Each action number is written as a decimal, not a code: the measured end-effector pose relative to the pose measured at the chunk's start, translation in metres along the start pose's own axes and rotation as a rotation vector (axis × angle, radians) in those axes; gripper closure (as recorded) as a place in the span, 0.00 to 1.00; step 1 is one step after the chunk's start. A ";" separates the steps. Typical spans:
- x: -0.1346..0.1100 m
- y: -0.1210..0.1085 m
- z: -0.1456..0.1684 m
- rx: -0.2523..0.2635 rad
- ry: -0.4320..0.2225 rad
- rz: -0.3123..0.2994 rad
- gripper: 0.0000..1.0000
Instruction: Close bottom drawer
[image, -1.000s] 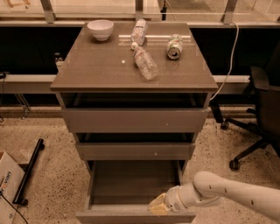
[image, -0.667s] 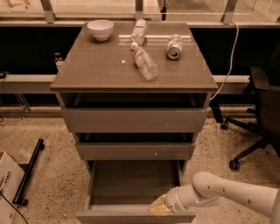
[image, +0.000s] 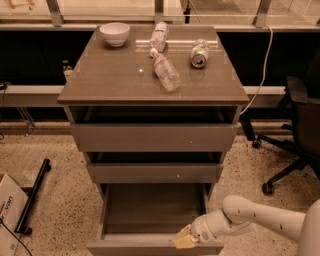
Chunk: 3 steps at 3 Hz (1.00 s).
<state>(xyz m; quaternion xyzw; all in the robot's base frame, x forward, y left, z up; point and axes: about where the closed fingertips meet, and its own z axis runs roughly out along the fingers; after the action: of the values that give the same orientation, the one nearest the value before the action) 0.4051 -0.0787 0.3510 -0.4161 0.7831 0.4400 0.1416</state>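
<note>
The bottom drawer (image: 135, 248) is plain grey-brown like its cabinet (image: 155, 137). At that drawer's front right rim sits the gripper (image: 182, 240), tan-tipped on a cream-white arm (image: 260, 217); speckled beige floor (image: 65, 200) lies beside the drawer.

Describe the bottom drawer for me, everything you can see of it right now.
The bottom drawer, lowest of three in the grey-brown cabinet, is pulled far out, well past the two above. Its box is deep and bare, with thin side walls; its front is a plain flat handleless panel, partly cut off at the picture's lower edge. The gripper sits at the front's top edge, right of centre, seemingly touching it.
</note>
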 end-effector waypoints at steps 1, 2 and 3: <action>0.004 -0.006 0.006 0.026 0.005 -0.014 1.00; 0.017 -0.018 0.016 0.082 0.012 -0.016 1.00; 0.027 -0.030 0.024 0.120 0.019 -0.003 1.00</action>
<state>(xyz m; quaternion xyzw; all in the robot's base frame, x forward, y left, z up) 0.4085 -0.0815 0.3048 -0.4120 0.8090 0.3878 0.1593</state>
